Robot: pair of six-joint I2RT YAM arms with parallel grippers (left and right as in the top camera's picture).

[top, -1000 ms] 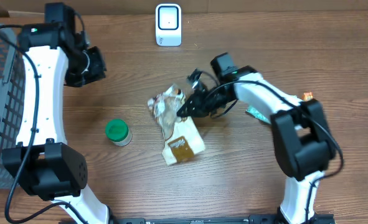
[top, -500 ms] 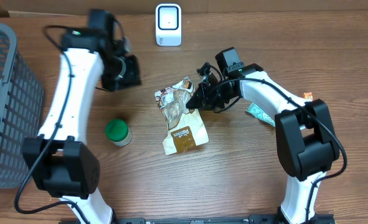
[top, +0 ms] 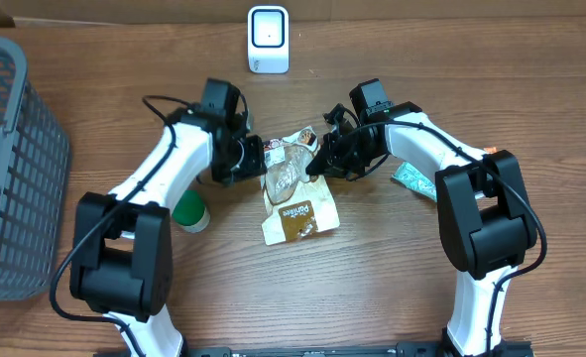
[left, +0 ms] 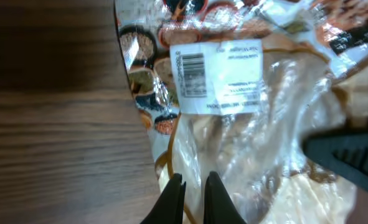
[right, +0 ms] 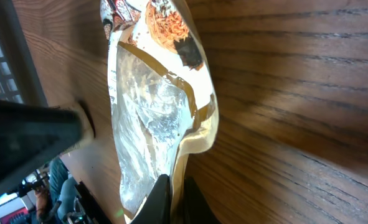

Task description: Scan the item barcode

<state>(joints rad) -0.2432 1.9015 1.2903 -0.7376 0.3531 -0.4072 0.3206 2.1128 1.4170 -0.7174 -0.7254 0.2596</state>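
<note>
**Table** (top: 421,297): brown wood grain; bears everything below.

**Basket** (top: 15,149): grey mesh at the far left edge, well apart from the work.

**Snack bag** (top: 297,198): the item to scan. It lies at table centre between my two arms, its upper end raised off the wood. Clear crinkled film with a tan printed panel. I judge it light, limp and slippery, likely to sag and fold wherever it is unsupported. The best hold is a pinch on the edge seam, well clear of the sticker.

**Scanner** (top: 268,40): white, upright at the far edge, beyond the bag.

**Jar** (top: 186,210): green lid, near my left arm, not needed.

**Right claw** (right: 174,180): closed, nipping the bag's rim.

**Left claw** (left: 193,177): fingers drawn together over the film. I cannot tell whether any film is caught between them.

**Label** (left: 233,74): white sticker on the bag's upper end.

**Barcode** (left: 193,74): on the sticker's left part, flat enough to read.
</note>
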